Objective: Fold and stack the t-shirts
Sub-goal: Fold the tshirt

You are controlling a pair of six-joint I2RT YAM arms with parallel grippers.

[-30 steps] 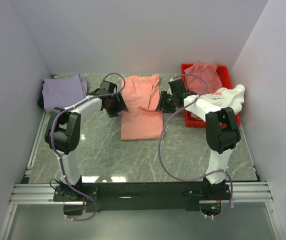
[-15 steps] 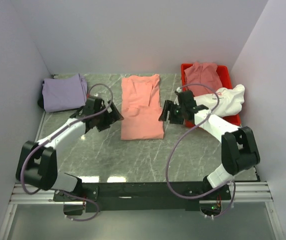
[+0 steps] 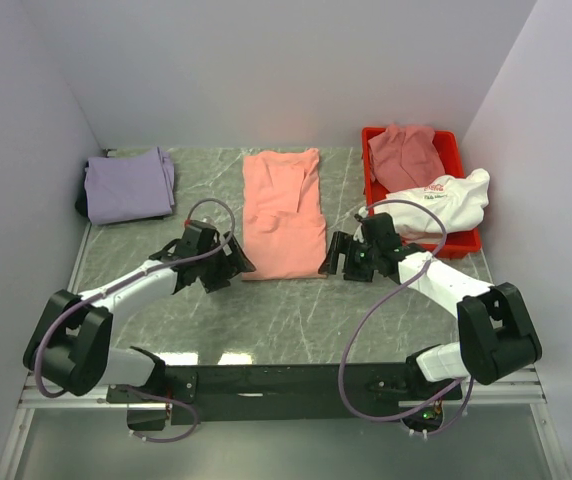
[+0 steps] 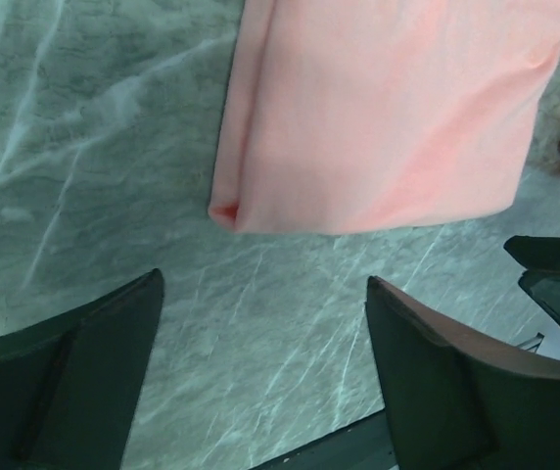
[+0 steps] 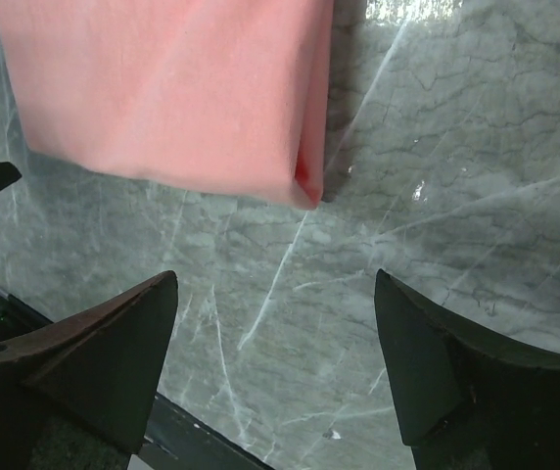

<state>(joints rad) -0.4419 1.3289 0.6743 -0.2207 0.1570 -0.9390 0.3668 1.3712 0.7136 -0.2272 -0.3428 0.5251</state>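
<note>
At the near hem of the salmon-pink t-shirt [image 3: 284,215], lying flat on the counter [image 3: 296,310], my left fingers [image 4: 70,377] and right fingers [image 5: 89,357] hover wide open and empty, so pinching only the top layer could undo the fold.

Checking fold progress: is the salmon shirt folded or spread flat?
Folded: the salmon shirt is a narrow strip, doubled layers visible at its near corners.

The salmon-pink t-shirt [image 4: 388,108] lies folded flat on the grey marbled desk [image 4: 74,147]. Just short of its near edge hangs the left end effector [image 4: 262,289], jaws spread wide, clear of the cloth.
</note>
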